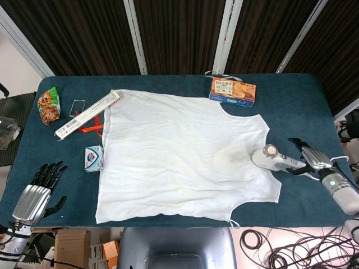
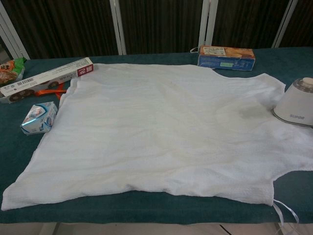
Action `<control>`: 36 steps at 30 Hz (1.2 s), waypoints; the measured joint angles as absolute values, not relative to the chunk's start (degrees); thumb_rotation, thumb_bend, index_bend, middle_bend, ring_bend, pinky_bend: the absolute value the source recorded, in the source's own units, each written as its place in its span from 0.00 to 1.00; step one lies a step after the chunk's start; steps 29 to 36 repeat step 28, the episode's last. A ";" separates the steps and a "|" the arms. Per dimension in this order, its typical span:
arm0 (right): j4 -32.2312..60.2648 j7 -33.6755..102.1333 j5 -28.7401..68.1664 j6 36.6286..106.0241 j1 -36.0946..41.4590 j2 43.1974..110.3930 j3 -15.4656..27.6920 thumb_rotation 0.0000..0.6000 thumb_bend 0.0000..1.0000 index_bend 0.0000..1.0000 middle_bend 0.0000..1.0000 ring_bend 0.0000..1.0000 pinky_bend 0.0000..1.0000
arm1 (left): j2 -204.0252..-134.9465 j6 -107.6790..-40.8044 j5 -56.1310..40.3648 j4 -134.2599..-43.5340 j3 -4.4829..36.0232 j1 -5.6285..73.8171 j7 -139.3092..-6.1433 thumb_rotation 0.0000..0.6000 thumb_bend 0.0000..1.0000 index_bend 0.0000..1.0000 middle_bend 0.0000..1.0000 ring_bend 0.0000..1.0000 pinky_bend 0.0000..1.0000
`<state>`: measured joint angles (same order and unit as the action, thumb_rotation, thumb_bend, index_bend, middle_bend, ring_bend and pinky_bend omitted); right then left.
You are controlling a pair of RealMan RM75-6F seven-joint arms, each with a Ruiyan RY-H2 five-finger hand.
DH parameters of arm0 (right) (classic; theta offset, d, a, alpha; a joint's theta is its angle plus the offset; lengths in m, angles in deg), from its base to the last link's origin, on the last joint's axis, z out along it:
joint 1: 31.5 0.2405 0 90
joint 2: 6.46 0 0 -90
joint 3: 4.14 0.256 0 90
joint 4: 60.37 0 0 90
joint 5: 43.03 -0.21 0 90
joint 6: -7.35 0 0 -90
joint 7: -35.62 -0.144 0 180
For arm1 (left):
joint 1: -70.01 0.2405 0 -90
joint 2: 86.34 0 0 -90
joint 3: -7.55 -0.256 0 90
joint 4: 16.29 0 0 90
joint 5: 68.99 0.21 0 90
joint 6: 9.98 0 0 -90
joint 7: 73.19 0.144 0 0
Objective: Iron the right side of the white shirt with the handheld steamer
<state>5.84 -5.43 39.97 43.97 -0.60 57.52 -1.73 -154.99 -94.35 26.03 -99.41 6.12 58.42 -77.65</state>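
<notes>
The white shirt (image 1: 179, 154) (image 2: 161, 127) lies flat on the dark blue table (image 1: 291, 101). A white handheld steamer (image 1: 270, 157) (image 2: 295, 103) rests on the shirt's right edge by the armhole, its handle pointing right. My right hand (image 1: 312, 158) is just right of that handle with its fingers spread, holding nothing. A damp patch (image 1: 227, 157) shows on the fabric left of the steamer. My left hand (image 1: 38, 192) hovers open over the table's front left corner. Neither hand appears in the chest view.
A biscuit box (image 1: 233, 91) (image 2: 226, 57) sits behind the shirt. On the left lie a long thin box (image 1: 88, 115), an orange tool (image 1: 90, 128), a small blue-white pack (image 1: 93, 158) and a snack bag (image 1: 48, 104). Cables trail below the table's right front.
</notes>
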 measured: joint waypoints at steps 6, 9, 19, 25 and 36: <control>12.64 7.06 40.14 60.82 -7.09 55.10 -1.33 1.00 0.17 0.00 0.00 0.00 0.13 | -155.00 -94.52 25.83 -99.39 6.33 58.49 -77.60 1.00 0.37 0.00 0.02 0.02 0.01; 17.04 18.72 40.51 72.13 -11.95 54.84 -1.48 1.00 0.17 0.00 0.00 0.00 0.06 | -154.92 -94.85 26.01 -99.43 6.33 58.57 -77.63 1.00 0.37 0.00 0.02 0.02 0.01; 28.70 45.79 44.55 100.16 -27.51 57.12 -3.21 1.00 0.17 0.00 0.00 0.00 0.03 | -154.09 -95.26 26.51 -100.43 5.94 58.91 -77.46 1.00 0.37 0.00 0.02 0.02 0.01; 28.85 44.91 45.09 101.42 -29.16 58.95 -2.97 1.00 0.17 0.00 0.00 0.00 0.01 | -153.76 -94.86 25.99 -100.84 5.96 58.97 -77.37 1.00 0.37 0.00 0.02 0.02 0.01; 28.95 46.44 45.09 100.99 -29.28 59.25 -2.89 1.00 0.17 0.00 0.00 0.00 0.01 | -153.75 -94.86 25.83 -101.06 6.06 59.01 -77.08 1.00 0.37 0.00 0.02 0.02 0.01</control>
